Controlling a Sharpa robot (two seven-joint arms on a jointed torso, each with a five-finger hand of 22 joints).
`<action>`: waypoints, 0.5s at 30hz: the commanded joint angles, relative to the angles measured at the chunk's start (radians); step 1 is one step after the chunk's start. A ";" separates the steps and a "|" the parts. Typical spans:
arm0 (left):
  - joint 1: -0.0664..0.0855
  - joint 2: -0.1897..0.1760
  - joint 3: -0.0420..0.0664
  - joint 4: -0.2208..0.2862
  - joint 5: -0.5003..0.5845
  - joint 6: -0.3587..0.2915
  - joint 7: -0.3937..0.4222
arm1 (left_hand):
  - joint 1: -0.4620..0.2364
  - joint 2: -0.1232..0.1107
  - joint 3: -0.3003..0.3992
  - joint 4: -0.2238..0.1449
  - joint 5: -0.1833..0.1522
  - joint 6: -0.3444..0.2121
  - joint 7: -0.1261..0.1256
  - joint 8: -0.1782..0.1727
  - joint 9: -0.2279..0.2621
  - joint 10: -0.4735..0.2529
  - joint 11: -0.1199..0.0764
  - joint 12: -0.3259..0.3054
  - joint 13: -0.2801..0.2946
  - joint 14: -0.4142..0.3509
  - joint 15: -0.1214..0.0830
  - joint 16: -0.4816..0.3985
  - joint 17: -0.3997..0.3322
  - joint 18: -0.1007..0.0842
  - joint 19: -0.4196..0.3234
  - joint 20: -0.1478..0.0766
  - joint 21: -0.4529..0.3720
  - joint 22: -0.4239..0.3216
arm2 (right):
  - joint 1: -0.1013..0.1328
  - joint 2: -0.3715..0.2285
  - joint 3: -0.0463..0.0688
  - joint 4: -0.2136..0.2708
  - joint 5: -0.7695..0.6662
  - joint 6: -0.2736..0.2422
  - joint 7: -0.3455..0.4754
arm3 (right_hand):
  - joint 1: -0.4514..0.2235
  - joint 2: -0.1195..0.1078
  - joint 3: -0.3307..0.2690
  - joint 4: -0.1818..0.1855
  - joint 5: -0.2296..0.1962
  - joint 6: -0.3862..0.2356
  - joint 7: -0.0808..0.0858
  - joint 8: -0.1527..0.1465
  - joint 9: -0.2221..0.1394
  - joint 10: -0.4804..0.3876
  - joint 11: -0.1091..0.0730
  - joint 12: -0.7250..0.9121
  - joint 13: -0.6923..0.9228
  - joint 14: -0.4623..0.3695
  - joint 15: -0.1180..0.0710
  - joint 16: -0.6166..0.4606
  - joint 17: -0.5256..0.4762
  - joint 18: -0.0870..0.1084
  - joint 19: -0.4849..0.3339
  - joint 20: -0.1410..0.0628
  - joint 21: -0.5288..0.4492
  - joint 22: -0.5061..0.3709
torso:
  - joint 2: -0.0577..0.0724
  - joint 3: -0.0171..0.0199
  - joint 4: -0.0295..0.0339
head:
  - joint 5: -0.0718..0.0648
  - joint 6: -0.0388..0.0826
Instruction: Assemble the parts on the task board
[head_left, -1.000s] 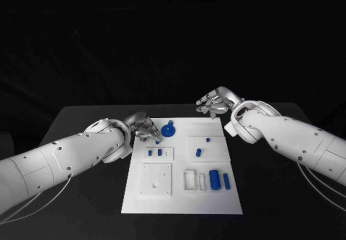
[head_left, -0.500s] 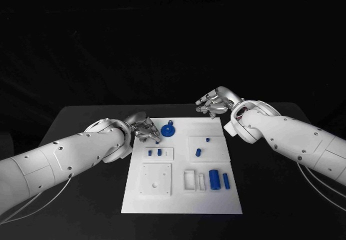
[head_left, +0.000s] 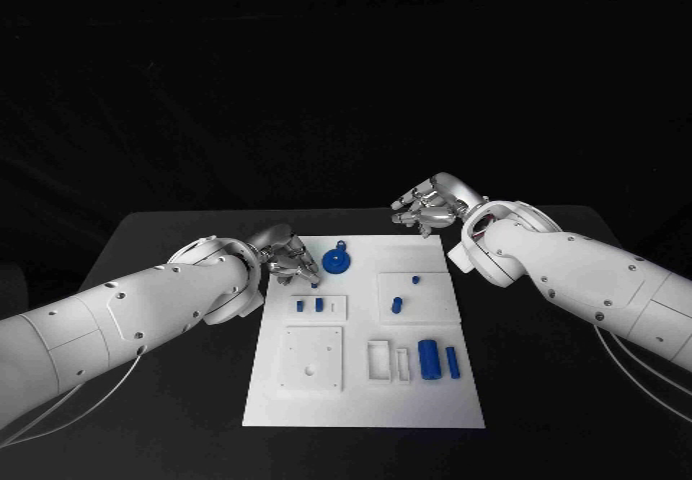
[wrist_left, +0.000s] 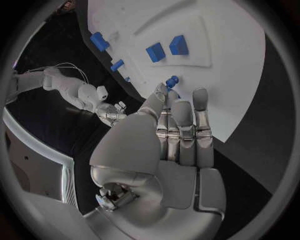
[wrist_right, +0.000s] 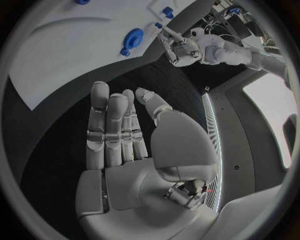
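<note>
Left hand (head_left: 289, 262) hovering at the far-left edge of the task board (head_left: 433, 400), fingers extended and lying side by side, thumb alongside, nothing clamped between them in the left wrist view (wrist_left: 178, 145). Small blue peg (wrist_left: 171, 81) showing just past the fingertips (wrist_left: 200, 97) in that view, on the board's edge strip; touching or merely close, cannot tell. In the head view, the same peg (head_left: 315, 283) sitting just on the near side of the left hand.

Right hand (head_left: 430, 208) hanging off the board's far-right corner, over black table (head_left: 173, 230), fingers straight and slightly spread, palm empty in the right wrist view (wrist_right: 119, 145).

Round blue disc part (head_left: 336, 262) lying just to the right of the left hand, its small tab pointing away from the robot. Remaining blue parts sitting further toward the robot: two short pieces (head_left: 309, 305) in the left tray, two (head_left: 404, 290) in the right tray, a long cylinder (head_left: 428, 360) and a thinner bar (head_left: 453, 362) lying lengthwise near the right edge.

Judging the peg as the next pick: left hand much nearer, right hand well apart across the board. Reaching calling for a small pull toward the robot and fingers curling down.
</note>
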 joint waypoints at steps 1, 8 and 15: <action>-0.001 0.001 -0.001 -0.001 -0.009 0.025 -0.011 | 0.003 0.011 0.001 -0.006 0.005 0.004 0.002 0.000 0.000 -0.004 -0.001 0.003 -0.001 -0.001 -0.004 0.005 0.002 -0.009 -0.001 0.000 0.002 0.018 | 0.000 0.001 0.000 0.001 -0.007 0.005 0.006 | -0.001 0.003 -0.003 0.000 0.007 -0.002 0.000 0.003 0.001 -0.003 -0.002 -0.003 0.001 0.001 -0.009 0.004 -0.001 0.001 0.030 -0.009 -0.002 0.001 | 0.000 0.0001 0.0000 | 0.000 0.000; -0.001 -0.001 -0.001 0.000 -0.010 0.030 -0.013 | 0.002 0.012 0.004 -0.010 0.005 0.004 0.003 -0.001 0.000 -0.004 -0.001 0.002 -0.002 -0.001 -0.003 0.006 0.002 -0.008 -0.002 0.000 0.005 0.018 | 0.000 0.001 0.000 0.001 -0.007 0.005 0.006 | -0.001 0.002 -0.003 0.001 0.007 -0.003 0.001 0.003 0.001 -0.003 -0.002 -0.005 0.002 0.001 -0.009 0.004 -0.002 0.001 0.030 -0.009 -0.002 0.001 | 0.000 0.0003 0.0002 | -0.001 -0.001; -0.001 -0.001 -0.001 0.004 -0.005 0.037 -0.012 | -0.002 0.012 0.008 -0.013 0.004 0.004 0.003 -0.001 0.000 -0.003 -0.001 0.001 -0.001 -0.002 -0.003 0.007 0.003 -0.007 -0.005 0.001 0.011 0.018 | 0.000 0.001 0.000 0.000 -0.006 0.005 0.006 | -0.001 0.002 -0.003 0.001 0.007 -0.003 0.001 0.003 0.001 -0.003 -0.002 -0.005 0.002 0.001 -0.009 0.004 -0.002 0.001 0.030 -0.009 -0.002 0.001 | 0.000 0.0001 0.0000 | 0.000 -0.002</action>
